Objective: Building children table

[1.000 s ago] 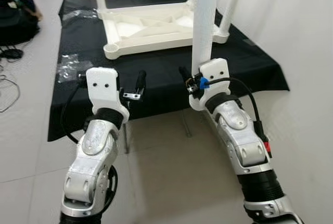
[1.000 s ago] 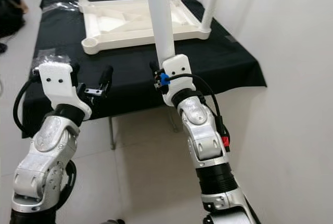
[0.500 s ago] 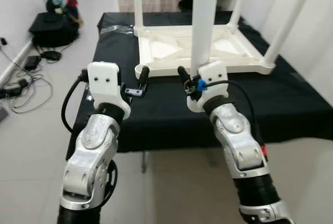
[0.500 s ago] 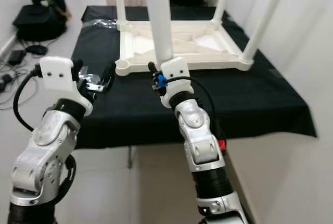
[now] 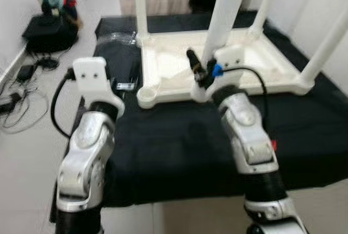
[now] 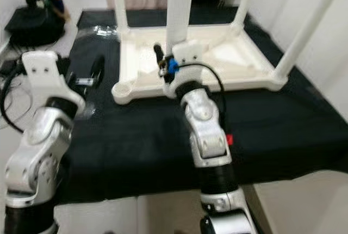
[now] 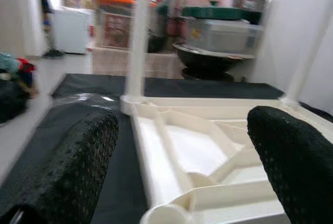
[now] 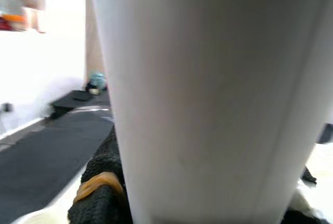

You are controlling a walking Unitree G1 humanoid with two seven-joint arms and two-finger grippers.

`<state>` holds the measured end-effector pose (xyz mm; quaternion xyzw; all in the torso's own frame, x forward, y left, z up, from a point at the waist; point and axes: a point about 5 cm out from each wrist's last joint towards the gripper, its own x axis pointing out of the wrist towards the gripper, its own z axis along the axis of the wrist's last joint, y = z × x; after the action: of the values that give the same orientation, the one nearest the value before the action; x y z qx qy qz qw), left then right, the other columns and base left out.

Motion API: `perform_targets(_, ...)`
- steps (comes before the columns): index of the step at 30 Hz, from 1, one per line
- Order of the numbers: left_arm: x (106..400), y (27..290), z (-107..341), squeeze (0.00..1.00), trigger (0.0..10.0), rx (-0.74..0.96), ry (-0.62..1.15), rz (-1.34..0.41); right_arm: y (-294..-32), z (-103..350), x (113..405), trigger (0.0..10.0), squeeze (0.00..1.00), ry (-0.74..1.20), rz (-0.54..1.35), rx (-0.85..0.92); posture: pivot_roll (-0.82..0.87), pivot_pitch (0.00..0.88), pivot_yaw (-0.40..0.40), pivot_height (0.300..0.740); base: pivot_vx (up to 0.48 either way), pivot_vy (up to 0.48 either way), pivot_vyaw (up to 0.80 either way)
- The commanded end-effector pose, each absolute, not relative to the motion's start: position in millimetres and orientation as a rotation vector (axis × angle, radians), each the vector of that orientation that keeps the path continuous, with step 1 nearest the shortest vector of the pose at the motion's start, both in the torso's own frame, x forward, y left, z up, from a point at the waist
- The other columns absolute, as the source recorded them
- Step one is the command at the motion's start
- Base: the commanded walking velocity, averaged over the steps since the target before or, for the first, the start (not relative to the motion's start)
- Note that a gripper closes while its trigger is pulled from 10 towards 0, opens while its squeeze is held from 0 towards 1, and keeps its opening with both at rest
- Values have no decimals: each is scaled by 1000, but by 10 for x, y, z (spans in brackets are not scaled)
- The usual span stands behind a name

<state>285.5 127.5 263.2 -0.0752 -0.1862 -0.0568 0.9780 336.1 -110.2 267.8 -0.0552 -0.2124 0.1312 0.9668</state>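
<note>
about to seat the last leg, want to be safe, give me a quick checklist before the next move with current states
1. Right gripper shut on the white leg: ok.
2. Empty corner socket of the upturned table top in view and unblocked: ok.
3. Leg's lower end lined up over that socket: not ok, it sits further toward the tray's middle.
4. Left gripper open, holding nothing, fingers facing the socket corner: ok.
5. Other three legs seated upright: cannot tell how firmly.
6. Black cloth flat under the table top: ok.
</note>
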Motion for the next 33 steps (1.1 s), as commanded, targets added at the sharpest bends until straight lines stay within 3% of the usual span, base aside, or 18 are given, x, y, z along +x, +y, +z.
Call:
perform_targets(1,2843,1313,2625,0,10000,-119,-380,-93,-1096,2719,3348,10000,0,-455,267,-79,19,121,-77,740,0,0,0)
perform_targets(11,2784,1290,2566,0,10000,-153,-349,-90,-1093,2677,3354,10000,0,-421,270,-34,16,112,-86,740,0,0,0)
perform_targets(25,2783,1283,2570,0,10000,-153,-344,-99,-1087,2658,3346,10000,0,-410,267,-40,15,106,-79,740,0,430,0)
perform_targets(33,2780,1297,2595,0,10000,-134,-351,-73,-1084,2669,3339,10000,0,-412,273,-35,16,105,-80,740,0,0,0)
